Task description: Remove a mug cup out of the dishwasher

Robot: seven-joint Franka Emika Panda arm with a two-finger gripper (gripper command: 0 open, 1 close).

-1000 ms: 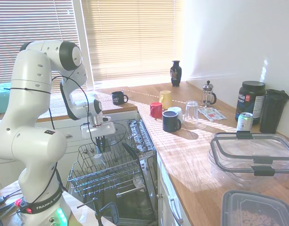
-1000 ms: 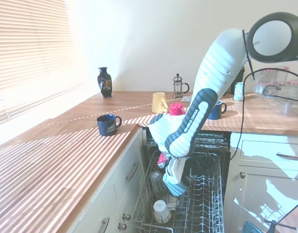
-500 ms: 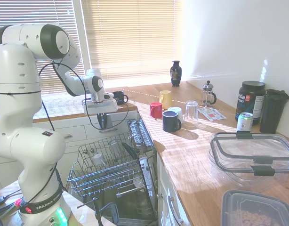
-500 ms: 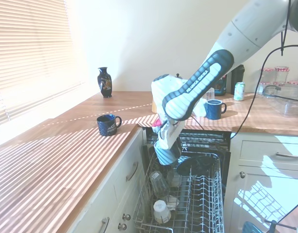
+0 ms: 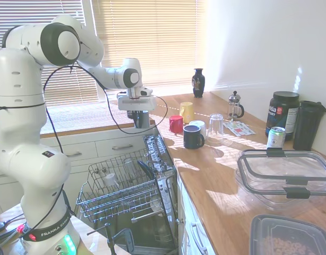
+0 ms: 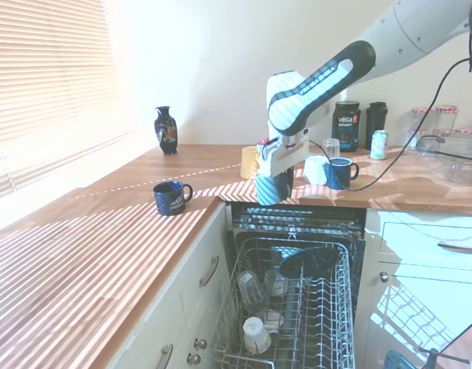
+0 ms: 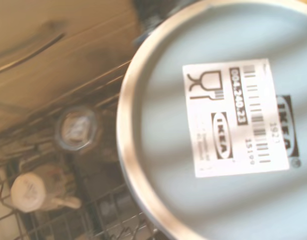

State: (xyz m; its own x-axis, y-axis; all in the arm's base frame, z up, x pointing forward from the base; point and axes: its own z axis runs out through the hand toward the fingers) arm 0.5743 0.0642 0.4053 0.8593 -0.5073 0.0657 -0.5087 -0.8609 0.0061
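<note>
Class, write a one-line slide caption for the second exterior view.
Gripper holds the mug cup above the open dishwasher.

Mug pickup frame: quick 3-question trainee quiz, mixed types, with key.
1. True or false: the mug is in the rack.
2. The gripper is: A open, B shut on the mug, C out of view.
3. Fill in: the sticker on the mug's base in the wrist view reads ____.

Key: 1 false, it hangs above the dishwasher at counter height; 2 B; 3 IKEA.
</note>
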